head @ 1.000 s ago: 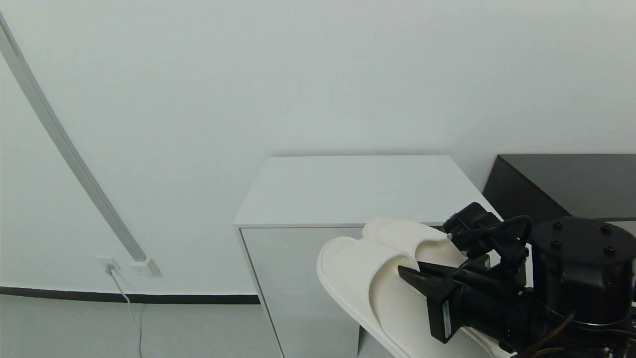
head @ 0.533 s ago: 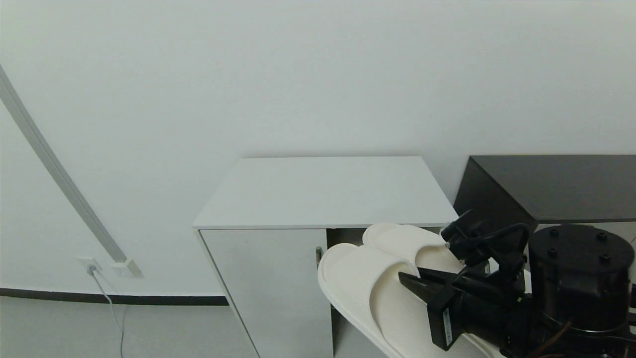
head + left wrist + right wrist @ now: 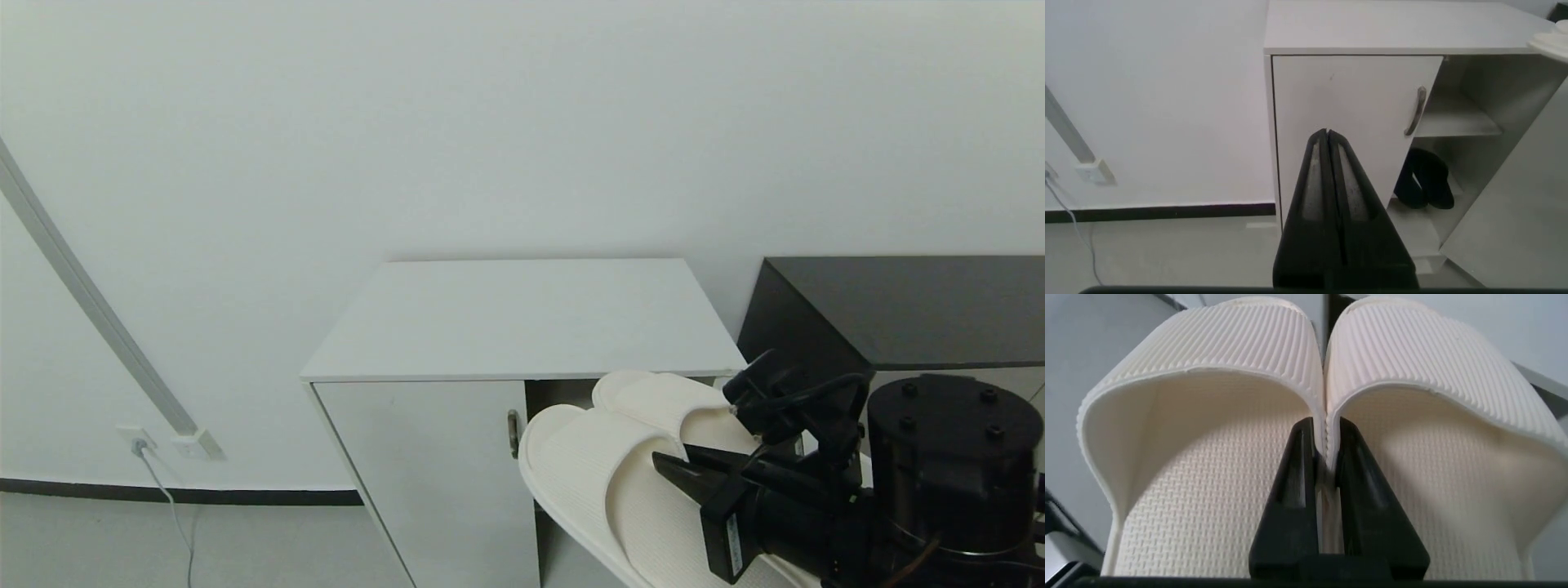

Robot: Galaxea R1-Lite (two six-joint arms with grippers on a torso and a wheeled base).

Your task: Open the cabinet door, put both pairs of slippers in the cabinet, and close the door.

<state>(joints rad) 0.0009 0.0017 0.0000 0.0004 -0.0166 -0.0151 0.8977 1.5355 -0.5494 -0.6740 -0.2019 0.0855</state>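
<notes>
Right gripper (image 3: pixel 1325 429) clamped on the inner edges of the cream ribbed slipper pair (image 3: pixel 608 465), held just before the white cabinet (image 3: pixel 522 318); left gripper (image 3: pixel 1327 139) closed, empty. Risk: the thin pinch may slip; wide toes may snag the closed left door (image 3: pixel 424 474) or the shelf (image 3: pixel 1458 122).

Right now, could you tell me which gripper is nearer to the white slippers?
Right. The right gripper is clamped on the white slippers; the left gripper is shut, apart from them, facing the cabinet door.
</notes>
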